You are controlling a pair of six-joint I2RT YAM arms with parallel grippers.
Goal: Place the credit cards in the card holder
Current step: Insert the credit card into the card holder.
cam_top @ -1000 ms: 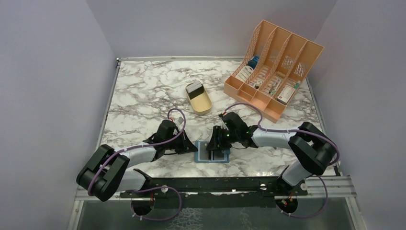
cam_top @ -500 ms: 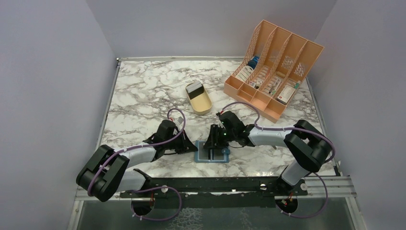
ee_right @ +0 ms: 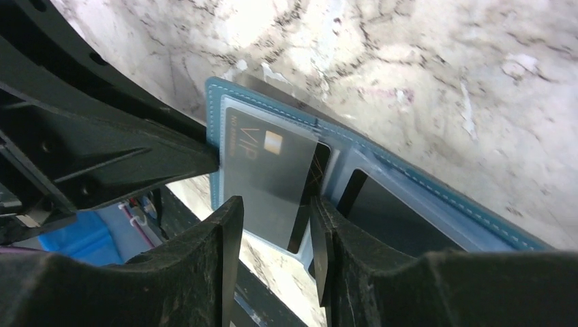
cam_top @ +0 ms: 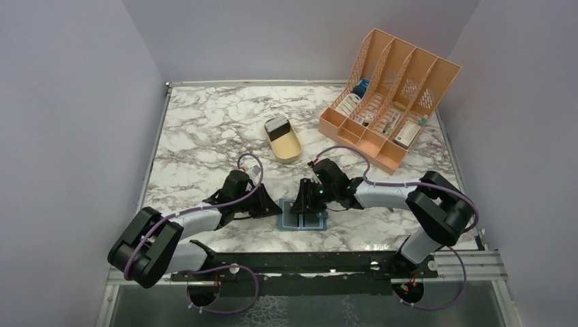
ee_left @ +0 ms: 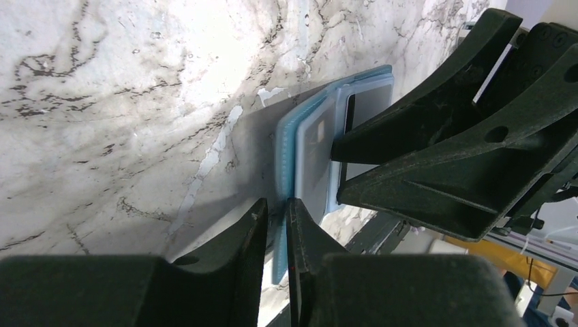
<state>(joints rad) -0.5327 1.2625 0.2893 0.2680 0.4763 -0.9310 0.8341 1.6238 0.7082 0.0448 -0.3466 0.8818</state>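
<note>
Credit card, dark, thin, stiff and likely slick, so best held by its edges, was straddled by the right tool over the open card holder on the table, while the left tool straddled the holder's rim, grip unclear.

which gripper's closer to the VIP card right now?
Right. The right gripper straddles the VIP card, a finger on each side, over the card holder. The left gripper sits at the holder's outer edge, fingers flanking that edge, just short of the card.
</note>
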